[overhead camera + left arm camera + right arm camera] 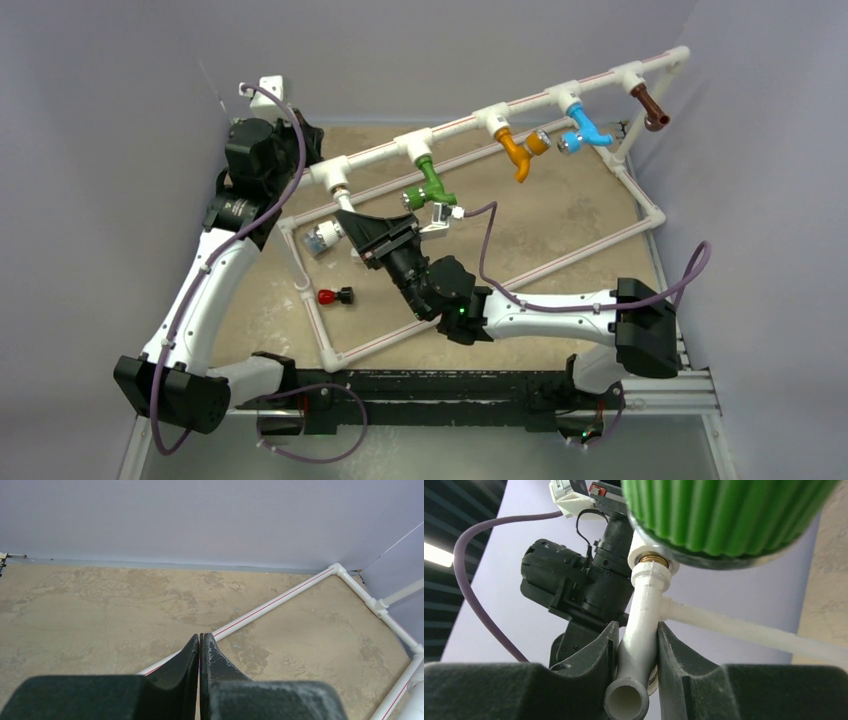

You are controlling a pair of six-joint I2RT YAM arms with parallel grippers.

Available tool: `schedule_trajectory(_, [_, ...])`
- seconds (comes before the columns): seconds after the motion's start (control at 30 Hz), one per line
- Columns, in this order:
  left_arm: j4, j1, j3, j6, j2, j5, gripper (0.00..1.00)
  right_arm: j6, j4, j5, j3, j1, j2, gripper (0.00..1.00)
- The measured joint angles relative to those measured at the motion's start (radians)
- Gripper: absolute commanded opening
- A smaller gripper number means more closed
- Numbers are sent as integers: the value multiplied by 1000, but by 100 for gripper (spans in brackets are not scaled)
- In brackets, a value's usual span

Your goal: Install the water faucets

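The right gripper (636,627) pinches the white faucet (642,605) with its thread in the T-fitting (331,176); it should stay square to that socket. The left gripper (200,639), left of the fitting, sits closed and empty.

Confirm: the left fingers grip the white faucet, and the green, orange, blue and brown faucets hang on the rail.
Not the left. In the right wrist view the right fingers grip the white faucet; the left fingers are shut on nothing. The green, orange, blue and brown faucets do hang on the rail.
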Motion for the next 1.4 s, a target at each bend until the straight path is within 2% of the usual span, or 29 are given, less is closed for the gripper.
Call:
schedule_trajectory(0.07, [0, 0, 0, 0, 0, 2, 0, 44, 3, -2, -3, -1, 0, 12])
schedule_trajectory(0.17, [0, 0, 0, 0, 0, 2, 0, 68, 3, -3, -4, -2, 0, 37])
schedule_trajectory(0.27, [0, 0, 0, 0, 0, 3, 0, 79, 8, -5, -4, -2, 0, 56])
schedule_trajectory(0.43, [1, 0, 0, 0, 0, 2, 0, 92, 18, -9, -4, -2, -12, 74])
schedule_trajectory(0.63, [1, 0, 0, 0, 0, 3, 0, 88, 20, -27, -21, -2, -29, 82])
schedule_trajectory(0.9, [1, 0, 0, 0, 0, 4, 0, 57, -51, -40, -45, -4, -76, 86])
schedule_trajectory(1.23, [-8, 0, 0, -1, -2, 18, 0, -74, -158, -130, -74, -42, -236, 89])
schedule_trajectory(1.4, [-8, 0, 0, -1, -2, 18, 0, -159, -265, -201, -101, -52, -337, 90])
